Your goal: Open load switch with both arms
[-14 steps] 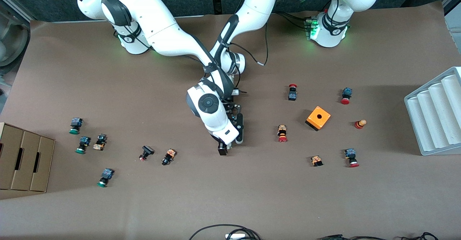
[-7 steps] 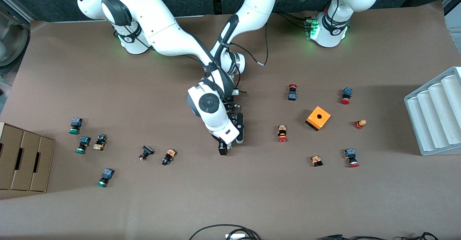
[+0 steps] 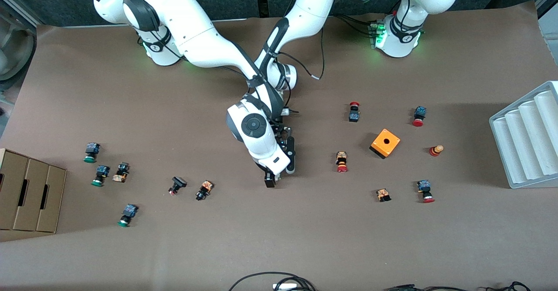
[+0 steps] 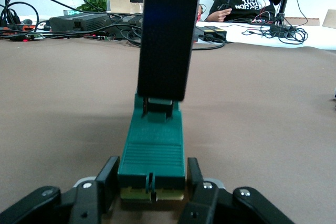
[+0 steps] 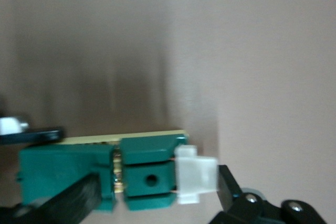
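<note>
Both grippers are meeting at the load switch (image 4: 152,158) near the middle of the table (image 3: 305,238). The right gripper (image 3: 269,181) is standing over the end of the switch nearer the front camera, fingers wide open around its white end (image 5: 195,181). The left gripper (image 4: 151,187) is clamping the dark green body at the end farther from that camera, one finger (image 4: 107,182) pressing on each side, just beside the right arm's wrist (image 3: 255,129).
</note>
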Robot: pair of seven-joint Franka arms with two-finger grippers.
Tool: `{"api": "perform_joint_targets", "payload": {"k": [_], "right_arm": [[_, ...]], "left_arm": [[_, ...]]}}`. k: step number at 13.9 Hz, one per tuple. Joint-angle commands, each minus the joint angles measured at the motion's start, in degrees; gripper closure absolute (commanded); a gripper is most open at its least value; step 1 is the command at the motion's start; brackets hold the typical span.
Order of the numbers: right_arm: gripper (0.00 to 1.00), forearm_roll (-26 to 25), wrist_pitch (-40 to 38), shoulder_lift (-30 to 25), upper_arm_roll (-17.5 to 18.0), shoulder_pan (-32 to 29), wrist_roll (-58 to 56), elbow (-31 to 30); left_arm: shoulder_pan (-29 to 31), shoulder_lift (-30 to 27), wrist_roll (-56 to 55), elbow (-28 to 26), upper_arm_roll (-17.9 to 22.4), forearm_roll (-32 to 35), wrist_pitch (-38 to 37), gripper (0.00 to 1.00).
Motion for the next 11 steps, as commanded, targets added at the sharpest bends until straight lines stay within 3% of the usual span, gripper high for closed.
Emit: {"api": "perform_joint_targets", "payload": {"k": [1,11], "right_arm": [[0.70,-0.1,-4.2,-1.6,0.5,1.5,0.4,-1.4],[0.68,-0.1,-4.5,-1.7,0.5,1.5,0.3,-1.4]], "left_arm": [[-0.1,2.1,-1.0,1.6,0.7,0.6,0.0,0.41],[-0.1,2.1,-1.2,1.6,0.6,0.6,-0.1,0.39]]}}
